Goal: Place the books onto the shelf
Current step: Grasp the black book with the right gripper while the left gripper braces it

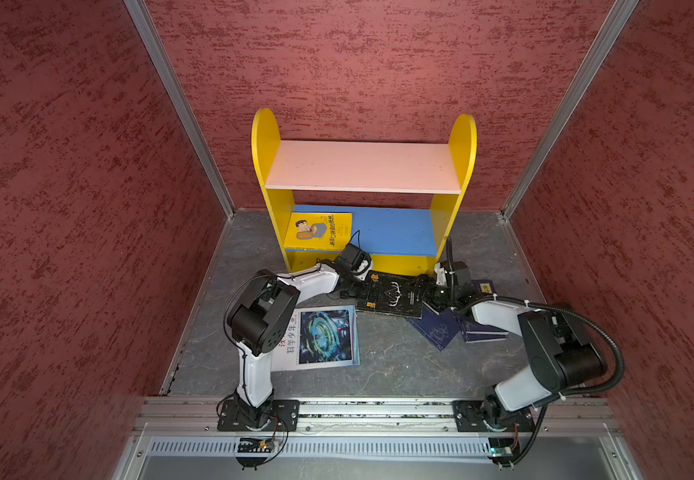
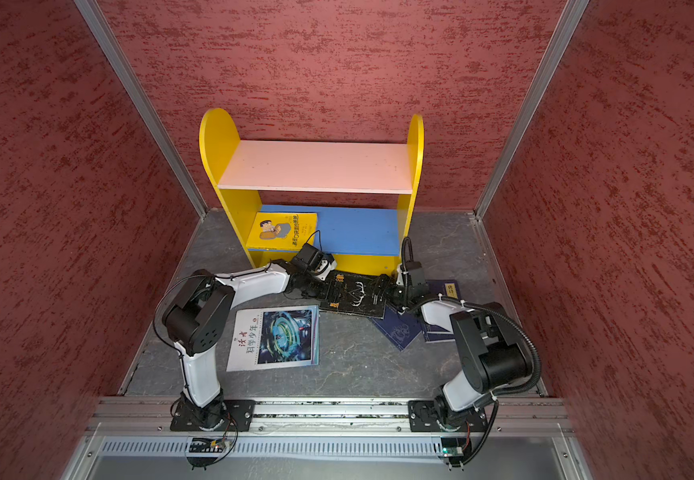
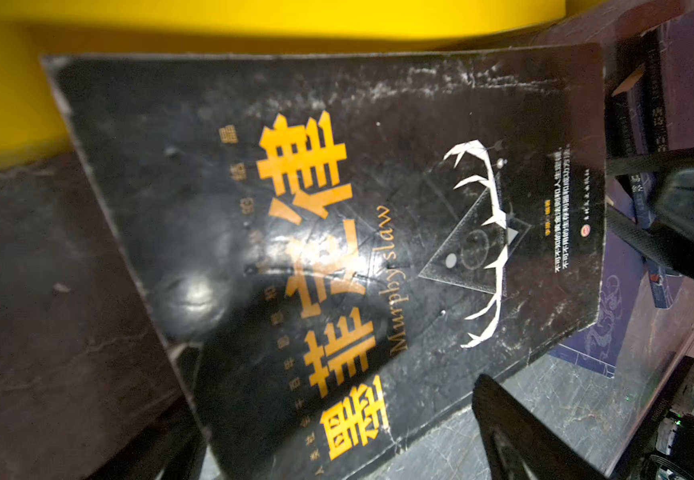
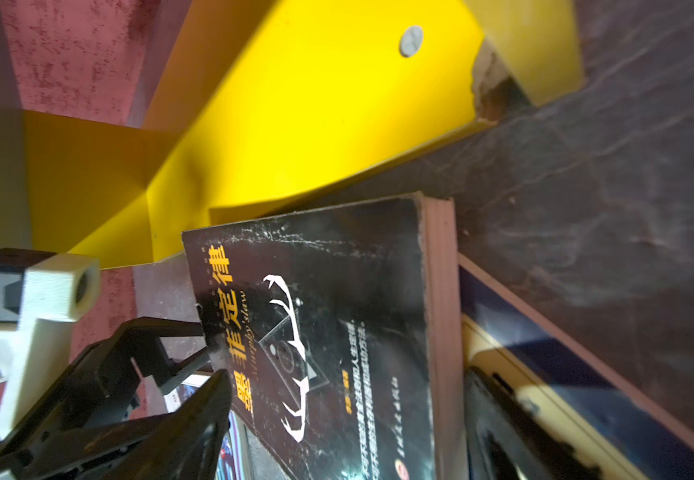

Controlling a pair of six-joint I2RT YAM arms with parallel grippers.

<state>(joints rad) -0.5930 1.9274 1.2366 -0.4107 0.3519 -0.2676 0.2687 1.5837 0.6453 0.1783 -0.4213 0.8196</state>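
black book point(image 1: 391, 296) mid-frame below shelf point(image 1: 263, 166): left claw point(image 1: 353, 291) and right claw point(image 1: 426, 289) both spread wide around its opposite ends, can't tell if either actually grips.

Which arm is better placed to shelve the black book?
Left, probably: the left gripper is at the end of the black book facing the bare middle of the blue board; the right gripper is crowded by the shelf side panel, over the navy books.
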